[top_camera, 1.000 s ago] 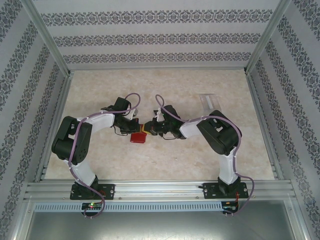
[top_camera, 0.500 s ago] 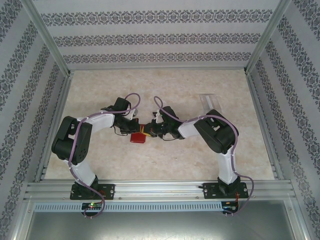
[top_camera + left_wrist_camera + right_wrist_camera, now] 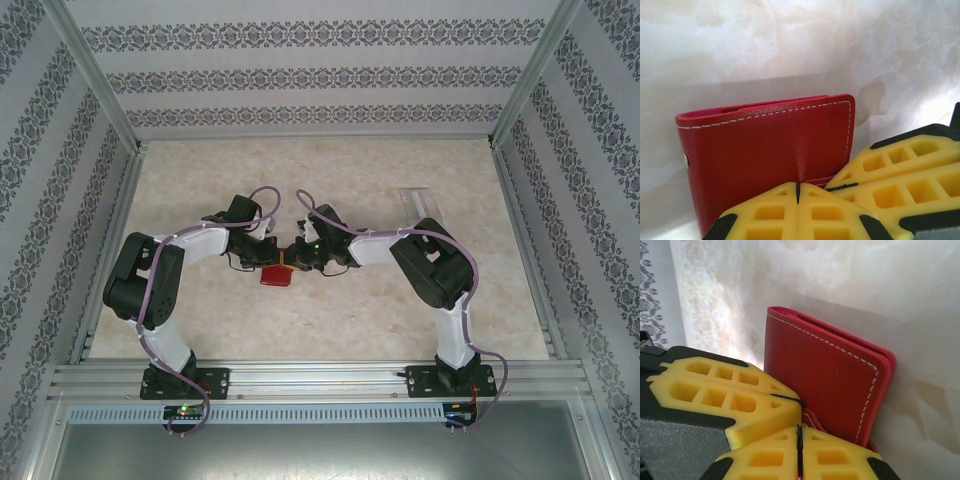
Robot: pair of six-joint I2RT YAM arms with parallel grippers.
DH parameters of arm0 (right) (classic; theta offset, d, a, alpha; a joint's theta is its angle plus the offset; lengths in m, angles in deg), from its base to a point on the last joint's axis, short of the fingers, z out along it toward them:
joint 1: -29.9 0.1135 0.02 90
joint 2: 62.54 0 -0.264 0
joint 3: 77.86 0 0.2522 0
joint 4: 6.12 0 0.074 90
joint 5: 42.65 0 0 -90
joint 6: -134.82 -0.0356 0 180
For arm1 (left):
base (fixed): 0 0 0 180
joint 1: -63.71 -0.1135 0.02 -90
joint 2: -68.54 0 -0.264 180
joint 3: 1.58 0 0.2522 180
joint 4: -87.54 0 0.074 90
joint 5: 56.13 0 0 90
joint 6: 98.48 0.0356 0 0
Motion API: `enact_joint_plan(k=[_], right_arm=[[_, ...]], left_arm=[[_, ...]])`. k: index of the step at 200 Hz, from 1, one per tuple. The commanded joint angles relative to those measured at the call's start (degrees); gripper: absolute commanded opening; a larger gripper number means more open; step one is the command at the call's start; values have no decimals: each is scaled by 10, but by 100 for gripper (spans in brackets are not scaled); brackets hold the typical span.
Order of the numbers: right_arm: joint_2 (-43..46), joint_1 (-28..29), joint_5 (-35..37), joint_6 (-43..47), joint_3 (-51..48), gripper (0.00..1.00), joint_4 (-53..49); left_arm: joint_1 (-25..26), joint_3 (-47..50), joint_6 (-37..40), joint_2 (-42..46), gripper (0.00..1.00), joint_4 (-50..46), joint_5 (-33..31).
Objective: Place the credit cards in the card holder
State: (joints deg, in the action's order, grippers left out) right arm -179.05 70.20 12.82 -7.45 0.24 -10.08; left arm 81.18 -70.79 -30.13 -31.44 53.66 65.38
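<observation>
Card holder point(image 3: 765, 145) stitching (wrist views)

The card holder point(image 3: 765, 145) is smooth red leather or leatherette with a soft sheen, white thread stitching and a small shiny metal stud. The left gripper point(image 3: 797, 192) and right gripper point(image 3: 799, 440) are matt yellow plastic moulded in a waffle grid, with black plastic edges. The tabletop point(image 3: 330, 320) is smooth, marble-patterned and faintly glossy. The frame rails point(image 3: 320, 375) are brushed metal.

overhead; wrist close-ups on card holder point(image 3: 765, 150)
</observation>
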Motion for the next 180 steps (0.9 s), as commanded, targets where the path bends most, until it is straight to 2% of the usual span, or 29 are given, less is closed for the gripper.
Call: enact_joint_plan(k=[1, 30, 66, 128, 180], right_arm=[[-28, 11, 78, 48, 9, 9, -117], [-50, 19, 150, 98, 47, 8, -217], [-52, 25, 201, 127, 58, 8, -268], [-52, 27, 173, 123, 51, 8, -259], [-42, 26, 140, 110, 61, 9, -237]], left_arm=[[-3, 15, -2, -14, 0, 2, 2], [-3, 18, -3, -13, 0, 5, 6], [-3, 28, -8, -10, 0, 20, 17], [-2, 55, -40, -8, 0, 97, 81], [-1, 67, -34, -25, 0, 105, 82]])
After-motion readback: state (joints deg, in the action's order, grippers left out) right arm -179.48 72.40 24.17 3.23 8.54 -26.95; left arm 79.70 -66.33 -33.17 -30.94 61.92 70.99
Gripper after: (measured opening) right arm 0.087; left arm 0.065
